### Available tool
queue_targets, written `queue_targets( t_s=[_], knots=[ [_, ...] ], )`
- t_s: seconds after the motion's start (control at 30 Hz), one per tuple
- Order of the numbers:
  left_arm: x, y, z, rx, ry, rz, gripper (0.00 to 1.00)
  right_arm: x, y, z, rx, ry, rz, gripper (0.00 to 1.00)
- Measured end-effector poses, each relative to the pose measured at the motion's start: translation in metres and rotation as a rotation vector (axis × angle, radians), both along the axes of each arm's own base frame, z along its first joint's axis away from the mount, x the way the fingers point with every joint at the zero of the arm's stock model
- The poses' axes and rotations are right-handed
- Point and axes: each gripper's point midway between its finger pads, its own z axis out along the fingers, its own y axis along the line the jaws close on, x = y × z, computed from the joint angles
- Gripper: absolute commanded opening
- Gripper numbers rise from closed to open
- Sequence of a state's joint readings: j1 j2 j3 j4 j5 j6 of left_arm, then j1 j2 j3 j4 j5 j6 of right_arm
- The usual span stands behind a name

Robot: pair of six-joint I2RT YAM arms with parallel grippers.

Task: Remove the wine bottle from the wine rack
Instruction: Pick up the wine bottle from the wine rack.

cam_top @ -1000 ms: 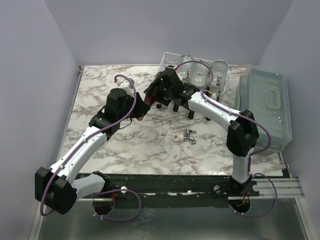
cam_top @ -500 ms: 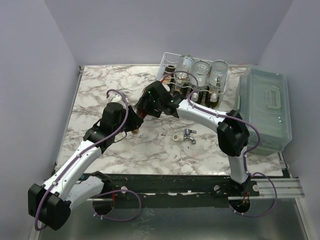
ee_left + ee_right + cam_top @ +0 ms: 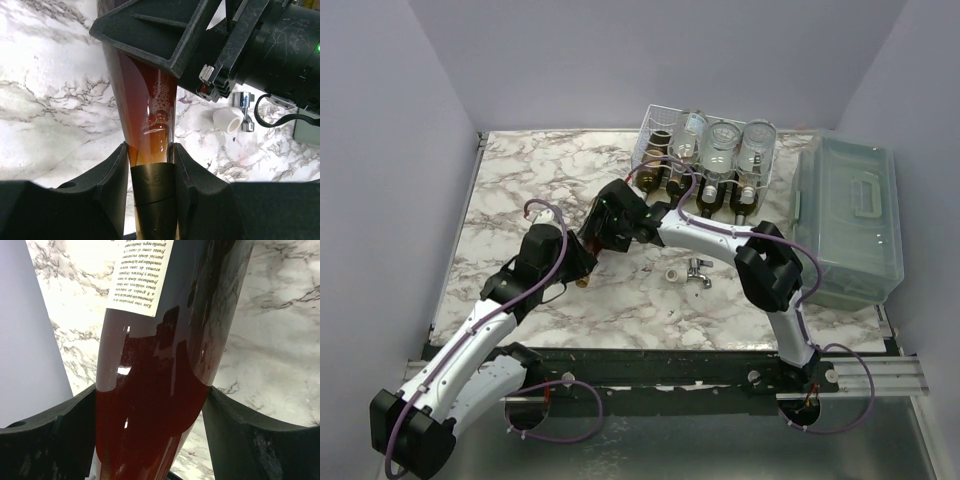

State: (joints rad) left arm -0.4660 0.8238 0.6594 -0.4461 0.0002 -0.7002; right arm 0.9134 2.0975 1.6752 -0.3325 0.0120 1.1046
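The wine bottle (image 3: 147, 112) holds dark red liquid and has a white label (image 3: 142, 275). It hangs over the marble table, clear of the white wire wine rack (image 3: 650, 130) at the back. My left gripper (image 3: 148, 155) is shut on the bottle's neck, just above its gold capsule. My right gripper (image 3: 150, 395) is shut around the wide body below the label. In the top view both grippers meet left of the centre, the left gripper (image 3: 582, 272) nearer me and the right gripper (image 3: 612, 218) behind it. The two grippers hide most of the bottle there.
Four bottles (image 3: 723, 150) still lie in the rack. A translucent lidded bin (image 3: 850, 215) stands at the right edge. A small chrome tap fitting (image 3: 700, 272) and a white cylinder (image 3: 674, 274) lie on the table (image 3: 520, 180) mid-front.
Both arms have drawn back from the rack toward the near left, carrying the bottle with them. Both grips have held throughout.
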Motion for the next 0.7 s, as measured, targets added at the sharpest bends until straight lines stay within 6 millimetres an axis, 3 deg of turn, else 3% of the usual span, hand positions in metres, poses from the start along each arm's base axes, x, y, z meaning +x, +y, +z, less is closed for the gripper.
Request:
queue_targets(
  t_s=[0.13,0.27,0.4,0.57,0.7],
  knots=[
    [-0.006,0.004,-0.005,0.001,0.021,0.014,0.30,-0.007,0.005,-0.007,0.006,0.029,0.015,0.26],
    [-0.010,0.007,-0.004,0.003,0.018,0.021,0.55,-0.011,0.008,-0.007,0.019,0.047,0.023,0.26],
    [-0.011,0.003,0.012,-0.029,-0.043,-0.006,0.75,-0.013,0.011,-0.008,0.031,0.033,0.052,0.26],
    [-0.005,-0.003,0.055,-0.096,-0.186,-0.029,0.84,-0.020,0.009,-0.021,0.015,0.042,0.078,0.26],
    [-0.006,-0.003,0.064,-0.101,-0.221,-0.039,0.86,-0.026,0.005,-0.032,-0.005,0.064,0.086,0.25]
  ],
)
